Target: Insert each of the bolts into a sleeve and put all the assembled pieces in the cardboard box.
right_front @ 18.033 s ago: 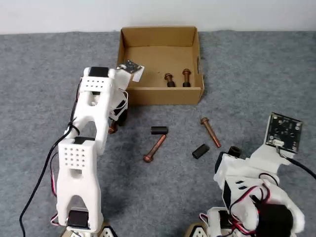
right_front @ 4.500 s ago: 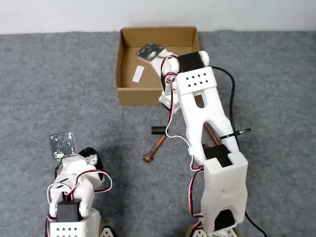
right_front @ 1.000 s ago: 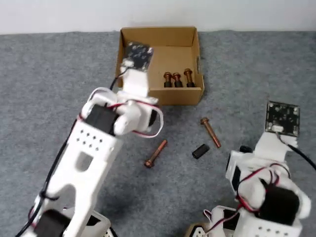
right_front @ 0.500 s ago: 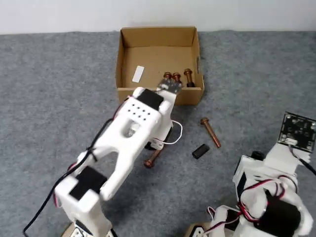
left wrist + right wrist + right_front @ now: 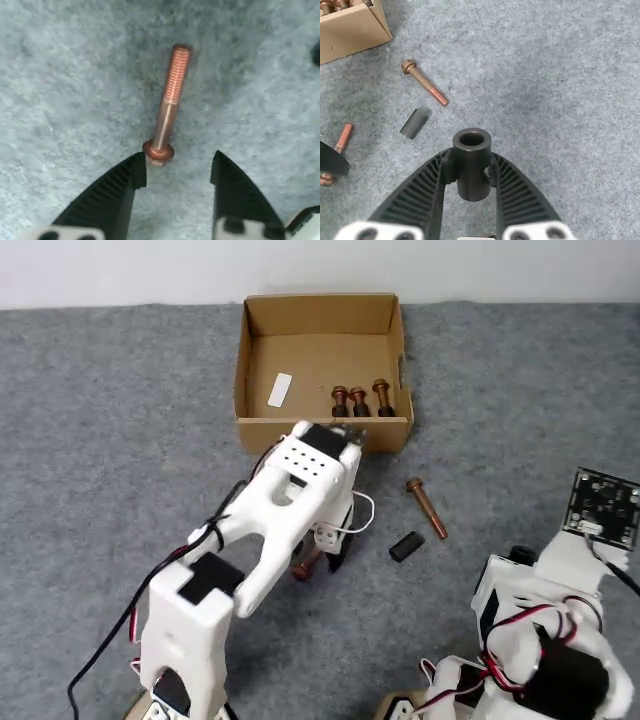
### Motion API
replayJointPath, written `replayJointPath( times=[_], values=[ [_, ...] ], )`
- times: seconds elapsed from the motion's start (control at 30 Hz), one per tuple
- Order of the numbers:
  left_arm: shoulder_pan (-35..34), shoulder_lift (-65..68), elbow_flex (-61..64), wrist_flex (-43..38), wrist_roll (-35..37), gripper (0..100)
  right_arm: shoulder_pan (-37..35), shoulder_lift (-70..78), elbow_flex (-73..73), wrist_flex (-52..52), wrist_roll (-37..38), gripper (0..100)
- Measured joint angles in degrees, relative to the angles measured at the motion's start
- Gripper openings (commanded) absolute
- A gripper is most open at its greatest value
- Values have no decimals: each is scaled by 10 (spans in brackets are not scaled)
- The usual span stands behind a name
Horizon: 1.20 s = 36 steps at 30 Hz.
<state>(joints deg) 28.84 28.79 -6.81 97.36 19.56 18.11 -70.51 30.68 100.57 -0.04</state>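
Note:
A copper bolt (image 5: 167, 110) lies on the grey mat, its head (image 5: 158, 151) between the spread tips of my left gripper (image 5: 175, 167), which is open just above it. From the high view that bolt (image 5: 303, 566) peeks out under the left arm, near the left gripper (image 5: 320, 556). My right gripper (image 5: 471, 175) is shut on a black sleeve (image 5: 471, 162), held upright with its bore showing, raised at the front right (image 5: 514, 557). A second bolt (image 5: 427, 507) and a loose black sleeve (image 5: 405, 546) lie between the arms.
The cardboard box (image 5: 320, 432) stands at the back with three assembled pieces (image 5: 360, 400) along its front wall and a white label (image 5: 280, 390). Its corner (image 5: 350, 27) appears in the right wrist view, as do the second bolt (image 5: 425, 82) and loose sleeve (image 5: 414, 123).
The left arm swung from beside the box toward the front and came in over the bolt on the mat. The right arm stayed raised at the front right with its sleeve.

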Motion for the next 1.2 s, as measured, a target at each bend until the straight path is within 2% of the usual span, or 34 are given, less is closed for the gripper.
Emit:
replayJointPath(
  times=[0.13, 0.27, 0.43, 0.63, 0.77, 0.93, 1.03, 1.2],
  values=[
    [0, 36, 0, -2, 4, 169, 0, 0, 0, 0, 0, 9],
    [-8, 51, 0, -37, 4, 0, 0, 0, 0, 0, 0, 9],
    [-10, 51, -14, -55, 12, 5, 0, 0, 0, 0, 0, 9],
    [6, 47, -80, 4, 94, 5, 0, 0, 0, 0, 0, 9],
    [7, 15, -86, 12, 160, 6, 0, 0, 0, 0, 0, 9],
    [4, -28, -86, 13, 287, 6, 0, 0, 0, 0, 0, 9],
    [-15, -40, -86, 13, 376, 6, 0, 0, 0, 0, 0, 9],
    [-75, -45, -86, 13, 474, 7, 0, 0, 0, 0, 0, 9]
  ],
)
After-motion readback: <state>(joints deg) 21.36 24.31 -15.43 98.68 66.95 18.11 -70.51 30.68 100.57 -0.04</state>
